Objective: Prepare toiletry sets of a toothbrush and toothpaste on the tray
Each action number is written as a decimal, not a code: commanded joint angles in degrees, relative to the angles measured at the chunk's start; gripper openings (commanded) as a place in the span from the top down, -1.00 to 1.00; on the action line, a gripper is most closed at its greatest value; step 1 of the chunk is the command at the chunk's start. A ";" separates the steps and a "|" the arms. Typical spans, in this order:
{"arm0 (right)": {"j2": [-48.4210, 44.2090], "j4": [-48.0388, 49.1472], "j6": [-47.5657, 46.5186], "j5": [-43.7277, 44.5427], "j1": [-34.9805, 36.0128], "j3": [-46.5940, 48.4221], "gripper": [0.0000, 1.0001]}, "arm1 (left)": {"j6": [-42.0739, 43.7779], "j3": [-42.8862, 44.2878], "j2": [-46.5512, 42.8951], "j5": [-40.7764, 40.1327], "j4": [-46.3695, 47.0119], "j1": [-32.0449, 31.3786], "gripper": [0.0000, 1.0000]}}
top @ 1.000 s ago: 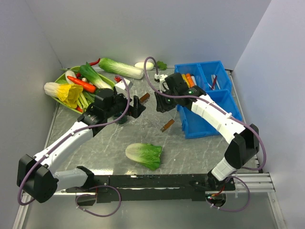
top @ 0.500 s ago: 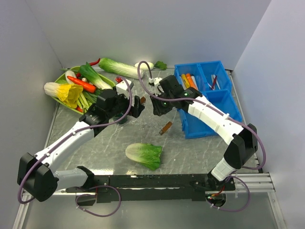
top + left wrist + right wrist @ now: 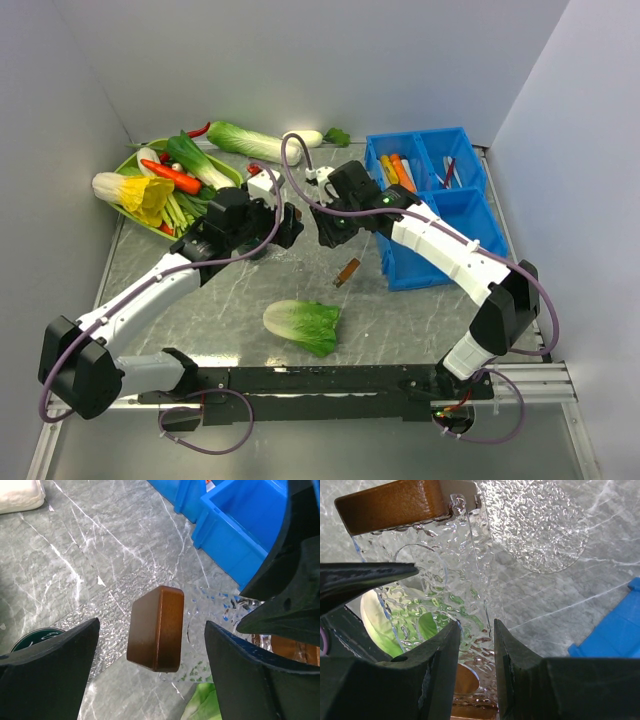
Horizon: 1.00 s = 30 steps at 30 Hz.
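My right claw (image 3: 476, 630) pinches the clear tray (image 3: 462, 555) by its rim above mid-counter; my left claw (image 3: 288, 224) gapes round its wooden handle (image 3: 156, 627), not touching. Stiff, slick, likely brittle: I'd grip the wood. The toothpaste (image 3: 397, 166) and toothbrushes (image 3: 447, 172) lie in the blue bin (image 3: 470, 212), far-right corner.

Worktop (image 3: 230, 290): grey, marbled, glossy. A blue compartment bin (image 3: 420, 136) stands at its far right. Well left of the bin sits a green dish (image 3: 128, 160) heaped with vegetables. Between dish and bin, along the rear edge, lie a long lettuce (image 3: 252, 142), a white piece (image 3: 305, 137) and a small green leaf (image 3: 338, 136). Near-left of the bin, a cabbage half (image 3: 303, 326) lies alone.
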 commanded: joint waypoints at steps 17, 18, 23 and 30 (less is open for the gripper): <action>0.54 -0.16 -1.93 1.20 1.55 5.70 1.00 | 1.83 2.36 2.20 1.95 -0.54 -0.93 -0.26; 0.62 -0.16 -1.93 1.28 1.55 5.61 1.00 | 1.83 2.45 2.38 2.13 -0.54 -0.93 -0.19; 0.71 1.33 -1.93 1.55 1.55 4.91 1.00 | 2.18 2.98 3.34 3.27 -1.33 -1.02 0.05; 0.89 5.11 -1.93 3.57 1.46 1.66 1.00 | 2.62 3.59 4.40 3.45 -2.21 -1.20 0.75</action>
